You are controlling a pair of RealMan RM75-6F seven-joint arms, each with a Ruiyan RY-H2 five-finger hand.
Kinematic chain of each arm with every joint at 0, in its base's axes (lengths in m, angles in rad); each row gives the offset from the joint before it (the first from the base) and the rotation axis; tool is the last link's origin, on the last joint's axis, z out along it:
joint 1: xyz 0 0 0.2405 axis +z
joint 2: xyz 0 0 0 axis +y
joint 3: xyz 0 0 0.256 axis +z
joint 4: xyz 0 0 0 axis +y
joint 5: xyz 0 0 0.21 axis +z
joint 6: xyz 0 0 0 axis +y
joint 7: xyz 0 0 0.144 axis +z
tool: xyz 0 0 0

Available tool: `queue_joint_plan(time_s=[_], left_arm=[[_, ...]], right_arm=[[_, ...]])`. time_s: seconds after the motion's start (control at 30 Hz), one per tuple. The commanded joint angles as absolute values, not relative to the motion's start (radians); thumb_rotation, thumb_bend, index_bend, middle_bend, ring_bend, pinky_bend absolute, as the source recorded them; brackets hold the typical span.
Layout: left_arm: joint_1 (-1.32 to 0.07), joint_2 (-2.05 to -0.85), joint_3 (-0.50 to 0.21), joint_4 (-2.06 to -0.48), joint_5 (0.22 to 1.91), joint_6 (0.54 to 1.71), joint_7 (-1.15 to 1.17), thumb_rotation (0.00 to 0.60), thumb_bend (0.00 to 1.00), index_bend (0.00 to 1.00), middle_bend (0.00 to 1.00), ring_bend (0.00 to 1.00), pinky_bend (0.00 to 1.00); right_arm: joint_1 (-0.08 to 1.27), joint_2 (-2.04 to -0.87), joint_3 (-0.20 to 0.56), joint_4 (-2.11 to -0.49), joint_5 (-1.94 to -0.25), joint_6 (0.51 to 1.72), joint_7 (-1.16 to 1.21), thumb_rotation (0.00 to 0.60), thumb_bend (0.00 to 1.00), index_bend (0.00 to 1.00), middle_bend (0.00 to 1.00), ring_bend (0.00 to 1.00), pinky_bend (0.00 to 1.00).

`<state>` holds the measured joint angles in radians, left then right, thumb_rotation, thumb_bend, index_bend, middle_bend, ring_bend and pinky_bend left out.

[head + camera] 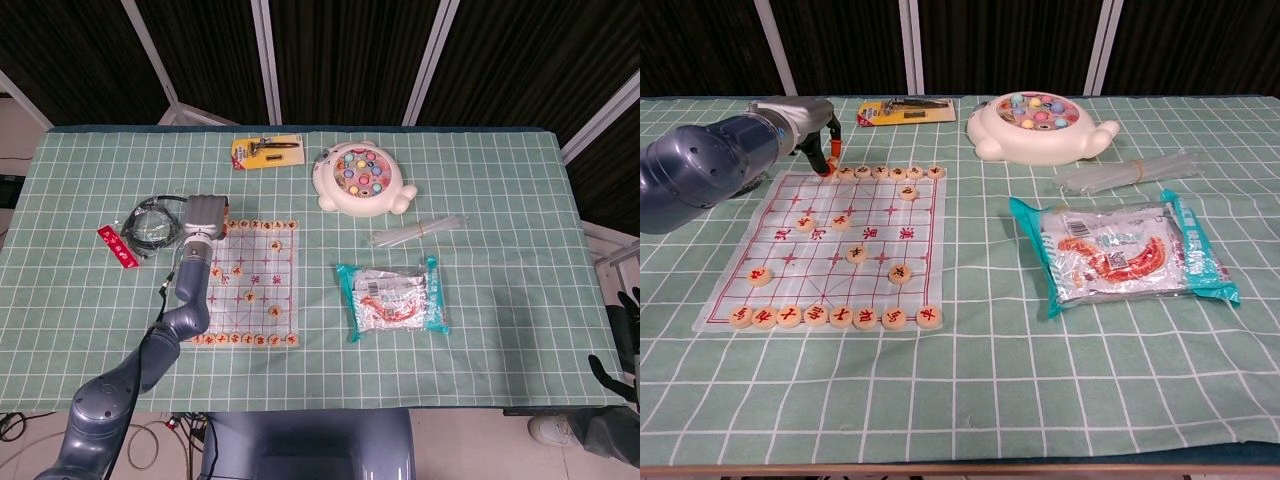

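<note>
Covering the bench (500,330) is a green cloth with a white grid, and behind it hang dark panels between pale slanted posts. The left hand (818,135) reaches over the far left corner of the chess mat (875,232), its orange-tipped fingers (830,160) pointing down at the end piece (827,172) of the far row; whether they touch or pinch it cannot be told. The right hand (627,345) hangs off the bench's right edge, and its dark fingers are too small to judge.

Round wooden pieces with red and dark characters, too small to read, line the near and far edges of the mat, with a few scattered between. Red characters are printed across the mat's middle band.

Left of the mat lie a coiled black cable (150,222) and a red strip (118,246). At the far edge sit a yellow carded tool pack (267,152) and a white fishing toy (362,180). A bundle of clear sticks (1125,171) lies near the toy, and just nearer than it a teal-edged snack bag (1122,253) with unreadable print. Open cloth spans the whole near edge and the right side.
</note>
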<state>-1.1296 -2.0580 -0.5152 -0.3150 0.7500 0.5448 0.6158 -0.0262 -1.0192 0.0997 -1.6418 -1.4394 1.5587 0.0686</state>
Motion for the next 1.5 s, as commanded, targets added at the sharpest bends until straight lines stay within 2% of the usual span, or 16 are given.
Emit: queue_joint_plan(time_s=[0.03, 0.57, 0.77, 0.87, 0.97, 1.0, 1.2, 1.3, 1.5], left_arm=[[-1.127, -2.057, -0.516, -0.318, 0.746, 0.545, 0.617, 0.6, 0.35, 0.44, 0.94, 0.89, 0.97], [-1.119, -2.045, -0.515, -0.339, 0.735, 0.556, 0.617, 0.6, 0.26, 0.33, 0.93, 0.88, 0.97], [-1.103, -2.004, -0.523, -0.408, 0.748, 0.601, 0.564, 0.6, 0.23, 0.31, 0.9, 0.86, 0.96], [-1.071, -1.959, -0.52, -0.495, 0.767, 0.649, 0.522, 0.6, 0.23, 0.28, 0.78, 0.75, 0.88], [-1.011, -1.89, -0.512, -0.639, 0.79, 0.71, 0.475, 0.6, 0.22, 0.18, 0.56, 0.57, 0.73], [-0.986, -1.862, -0.507, -0.698, 0.799, 0.736, 0.464, 0.6, 0.22, 0.14, 0.48, 0.5, 0.67], [-0.782, -1.646, -0.436, -1.143, 0.884, 0.95, 0.428, 0.6, 0.18, 0.03, 0.12, 0.14, 0.38], [-0.699, -1.551, -0.379, -1.316, 0.961, 1.045, 0.422, 0.6, 0.1, 0.0, 0.02, 0.05, 0.26], [-0.559, -1.422, -0.258, -1.546, 1.112, 1.223, 0.421, 0.6, 0.03, 0.0, 0.0, 0.0, 0.12]], right_arm=[[-0.026, -1.019, 0.1, -1.642, -1.439, 1.559, 0.069, 0.6, 0.34, 0.0, 0.0, 0.0, 0.0], [-0.027, -1.02, 0.103, -1.644, -1.443, 1.567, 0.075, 0.6, 0.34, 0.0, 0.0, 0.0, 0.0], [-0.027, -1.022, 0.101, -1.641, -1.445, 1.566, 0.075, 0.6, 0.34, 0.0, 0.0, 0.0, 0.0], [-0.027, -1.024, 0.1, -1.636, -1.451, 1.568, 0.071, 0.6, 0.34, 0.0, 0.0, 0.0, 0.0], [-0.026, -1.025, 0.098, -1.635, -1.451, 1.565, 0.068, 0.6, 0.34, 0.0, 0.0, 0.0, 0.0], [-0.026, -1.024, 0.096, -1.637, -1.452, 1.564, 0.069, 0.6, 0.34, 0.0, 0.0, 0.0, 0.0], [-0.026, -1.024, 0.089, -1.634, -1.465, 1.563, 0.05, 0.6, 0.34, 0.0, 0.0, 0.0, 0.0], [-0.025, -1.023, 0.083, -1.633, -1.466, 1.555, 0.033, 0.6, 0.34, 0.0, 0.0, 0.0, 0.0], [-0.024, -1.027, 0.082, -1.616, -1.487, 1.574, -0.007, 0.6, 0.34, 0.0, 0.0, 0.0, 0.0]])
